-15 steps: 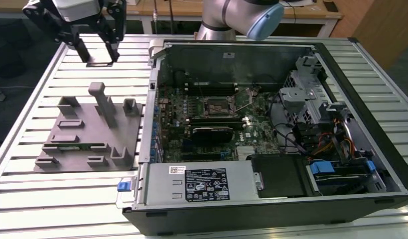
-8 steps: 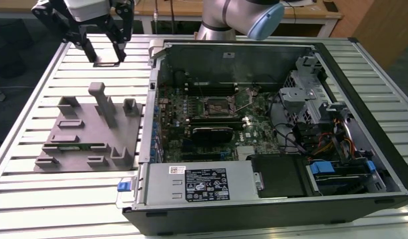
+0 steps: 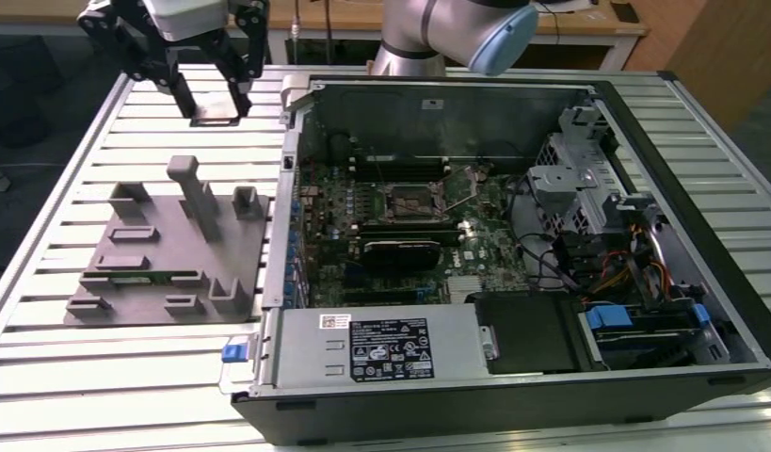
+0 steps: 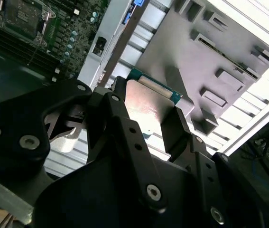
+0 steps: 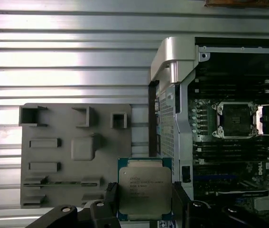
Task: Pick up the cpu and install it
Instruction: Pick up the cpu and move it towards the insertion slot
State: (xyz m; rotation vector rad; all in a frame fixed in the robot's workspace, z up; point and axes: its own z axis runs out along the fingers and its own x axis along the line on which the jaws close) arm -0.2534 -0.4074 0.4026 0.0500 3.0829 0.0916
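One gripper (image 3: 218,108) pinches one cpu (image 5: 143,190) between its two fingers, up in the air over the silver striped table (image 3: 58,377), near one grey tray (image 3: 159,254) and one open computer case (image 3: 486,410) with one open socket (image 3: 410,201), and brown wood desk (image 3: 360,14) stands behind.

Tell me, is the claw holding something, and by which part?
Yes: the gripper holds the flat square silver-lidded cpu by its two opposite side edges.

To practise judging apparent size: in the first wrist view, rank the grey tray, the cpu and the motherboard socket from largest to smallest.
1. grey tray
2. cpu, enlarged by its nearness to the camera
3. motherboard socket
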